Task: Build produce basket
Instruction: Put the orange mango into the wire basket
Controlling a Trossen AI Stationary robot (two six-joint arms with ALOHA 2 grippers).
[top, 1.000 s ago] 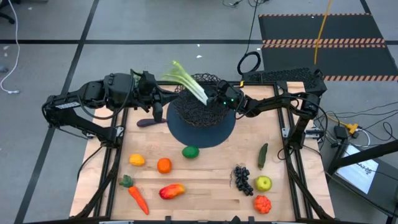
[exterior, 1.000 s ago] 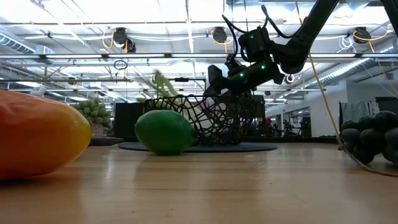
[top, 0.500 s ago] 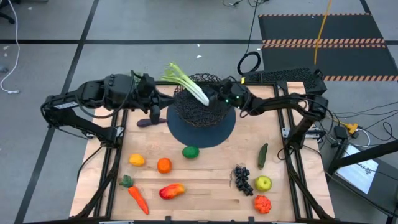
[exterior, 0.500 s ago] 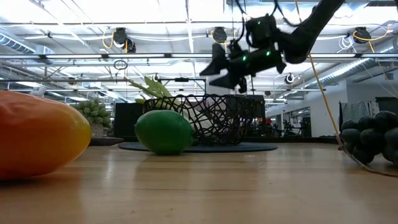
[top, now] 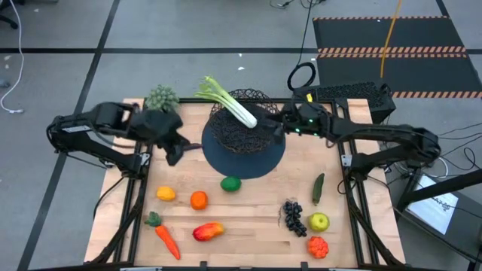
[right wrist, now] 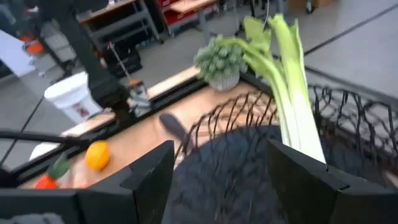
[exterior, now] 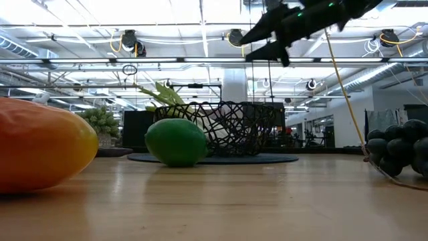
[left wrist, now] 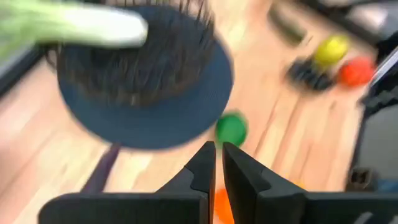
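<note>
- Lying across the basket (top: pixel 239 126), the leek (top: pixel 232 104) rests on the wire rim with its white stem over the bowl and its green leaves pointing out toward 10 o'clock past the edge.
- The basket sits on a flat dark round mat (top: pixel 245 154) near the far middle of the table (top: pixel 256 211).
- The right gripper (top: pixel 276 129) hangs at the basket's 3 o'clock side, raised above the rim in the low view, its fingers spread wide and holding nothing.
- The left gripper (top: pixel 175 154) is at the basket's 9 o'clock side, high over the table just beside the mat; its fingers (left wrist: pixel 202 165) are pressed together with nothing between them.
- A fuzzy grey-green clump (top: pixel 161 98) stands at the table's far-left edge.
- The other produce lies at the near side of the mat: a lime (top: pixel 230 183) nearest it, a lemon (top: pixel 166 193) and an orange (top: pixel 198 199) toward 7 o'clock, then a carrot (top: pixel 164 237) and a mango (top: pixel 208 230) at the near edge.
- Toward 5 o'clock lie a cucumber (top: pixel 318 187), dark grapes (top: pixel 293 216), an apple (top: pixel 319 221) and a red tomato (top: pixel 318 246).
</note>
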